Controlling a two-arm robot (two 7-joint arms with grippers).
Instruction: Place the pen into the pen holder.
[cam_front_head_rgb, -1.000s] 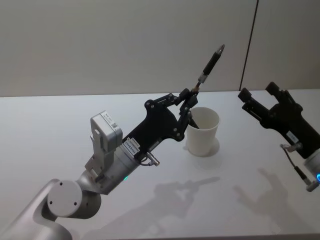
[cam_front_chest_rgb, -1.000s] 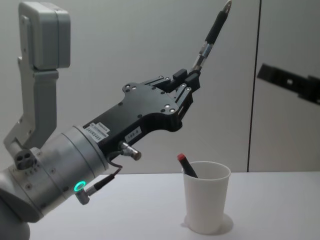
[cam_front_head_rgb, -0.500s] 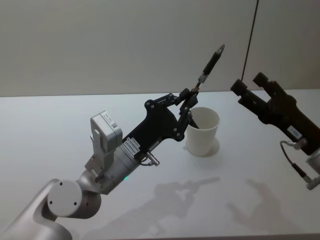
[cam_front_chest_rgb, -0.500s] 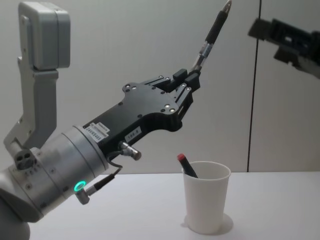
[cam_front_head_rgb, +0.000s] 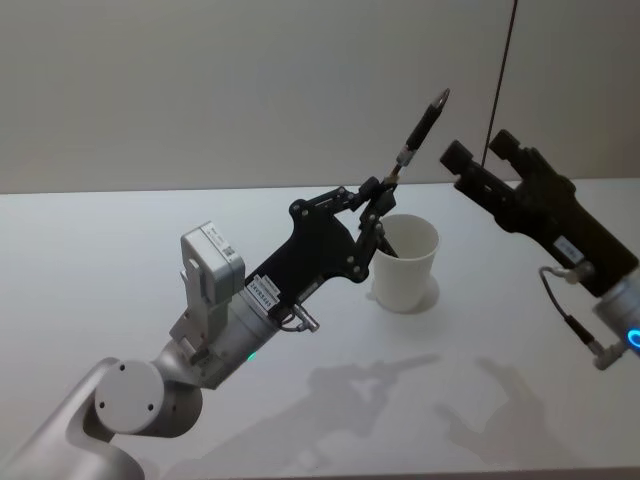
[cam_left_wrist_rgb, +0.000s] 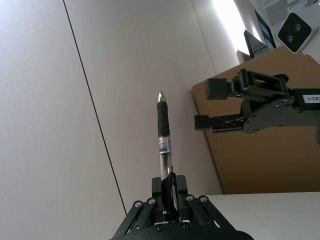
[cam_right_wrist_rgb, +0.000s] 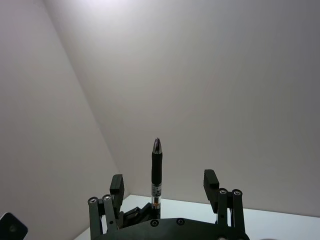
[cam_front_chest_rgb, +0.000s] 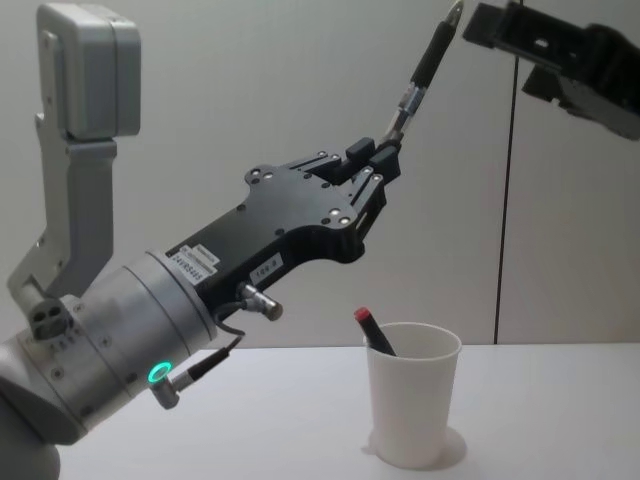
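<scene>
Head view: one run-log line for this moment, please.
left pincer: shut on black-grip clear pen | right pincer: open beside tip | white paper cup: red-capped pen inside

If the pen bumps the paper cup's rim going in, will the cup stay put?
Probably not: the pen holder looks like a light, tall paper cup with a narrow base, so it may tip. The marker leaning inside adds little weight.

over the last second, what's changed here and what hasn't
The right gripper has travelled in from the robot's right toward the raised tip of the pen, fingers open, nothing taken yet. The left gripper stays shut on the pen's lower end above the pen holder, which has not moved.
</scene>
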